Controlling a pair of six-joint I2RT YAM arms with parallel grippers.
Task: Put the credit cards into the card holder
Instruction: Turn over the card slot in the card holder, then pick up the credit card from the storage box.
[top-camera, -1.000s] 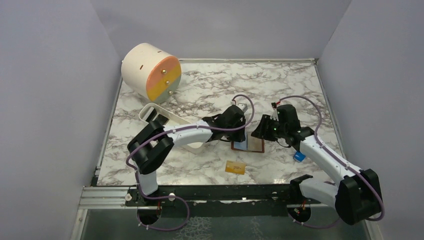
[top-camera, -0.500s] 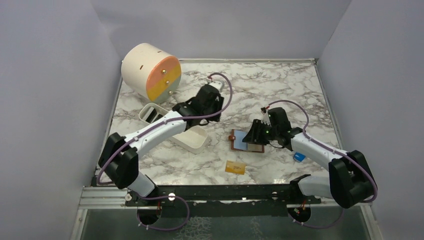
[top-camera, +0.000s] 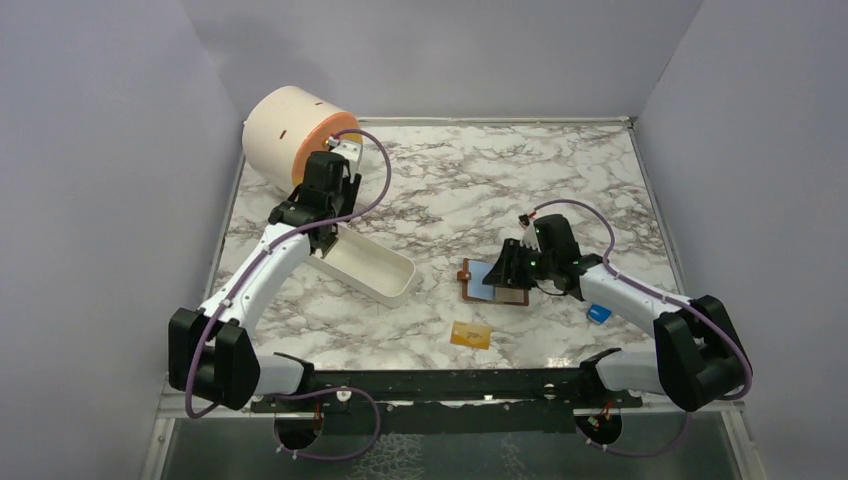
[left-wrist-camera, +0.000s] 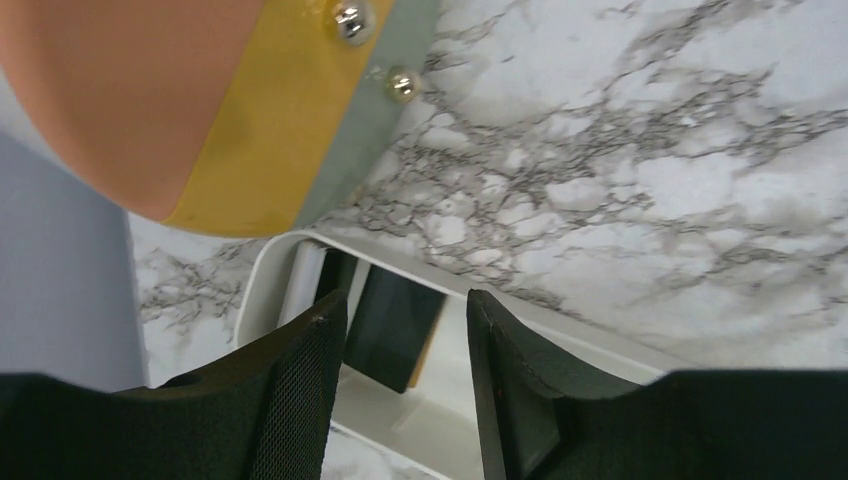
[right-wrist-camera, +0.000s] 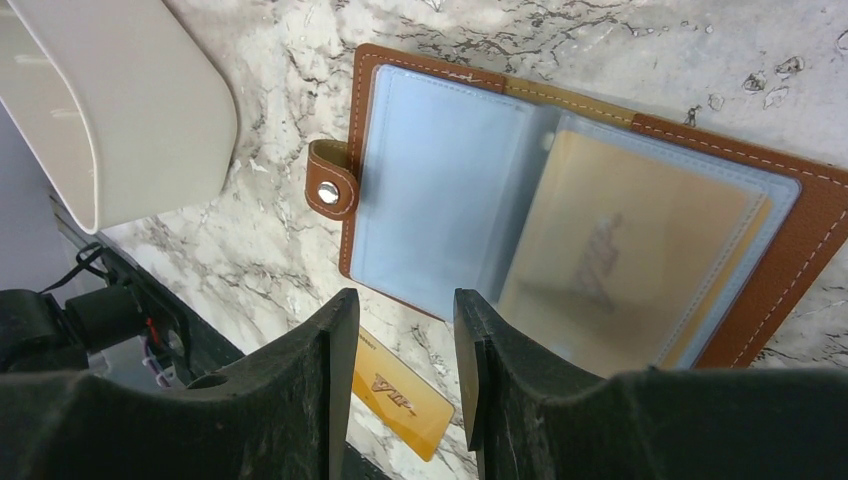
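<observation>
The card holder (top-camera: 493, 285) lies open on the marble, brown with pale blue pockets (right-wrist-camera: 440, 190) and a snap tab (right-wrist-camera: 328, 190). An orange-yellow card shows through its right pocket (right-wrist-camera: 640, 250). Another orange-yellow credit card (top-camera: 470, 335) lies flat on the table in front of it, seen between my right fingers (right-wrist-camera: 400, 395). My right gripper (top-camera: 507, 268) hovers open over the wallet's near edge (right-wrist-camera: 400, 300). My left gripper (top-camera: 322, 222) is open above the far end of the white tray, over dark glossy cards (left-wrist-camera: 395, 325) leaning inside it.
The white oblong tray (top-camera: 385, 275) lies left of centre; its rim shows in the left wrist view (left-wrist-camera: 255, 300). A cream drum with an orange and yellow face (top-camera: 285, 135) stands at the back left. A small blue block (top-camera: 598, 313) lies right of the wallet.
My left arm has swung away from the wallet, back and left to the tray's far end. My right gripper has moved slightly left over the wallet.
</observation>
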